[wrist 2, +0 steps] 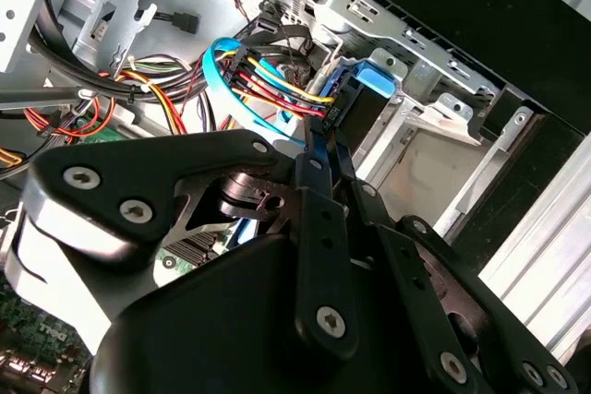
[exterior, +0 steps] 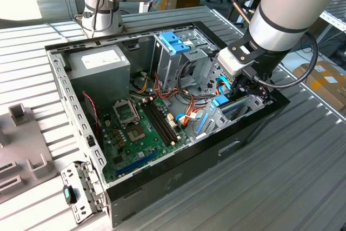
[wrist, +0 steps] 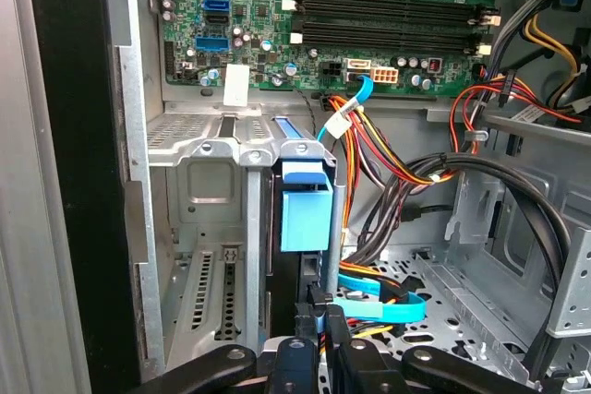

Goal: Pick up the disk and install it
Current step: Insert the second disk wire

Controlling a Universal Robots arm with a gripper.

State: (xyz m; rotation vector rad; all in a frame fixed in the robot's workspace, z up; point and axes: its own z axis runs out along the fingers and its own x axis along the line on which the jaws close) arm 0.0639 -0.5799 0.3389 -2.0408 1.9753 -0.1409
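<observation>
The disk [exterior: 220,101] stands on edge in a slot of the metal drive bay [exterior: 240,111] at the case corner on the exterior view's right. Its blue rail tab [wrist: 305,209] sticks up over the dark body, and in the second wrist view the disk [wrist 2: 362,106] lies just past the fingertips. My gripper [exterior: 233,91] reaches down into the case at the disk's cabled end. In both wrist views the gripper [wrist 2: 321,136] [wrist: 319,318] has its thin fingers [wrist 2: 310,193] drawn close together at the disk's narrow blue-edged end.
The open computer case [exterior: 227,150] lies on a slatted metal table. Inside are the motherboard [exterior: 138,128], a grey power supply [exterior: 100,63], a drive cage with a blue handle [exterior: 175,41] and bundled cables [wrist: 388,173]. A blue flat cable [wrist: 392,309] loops beside the fingers. Grey fixtures [exterior: 21,150] sit at the exterior view's left.
</observation>
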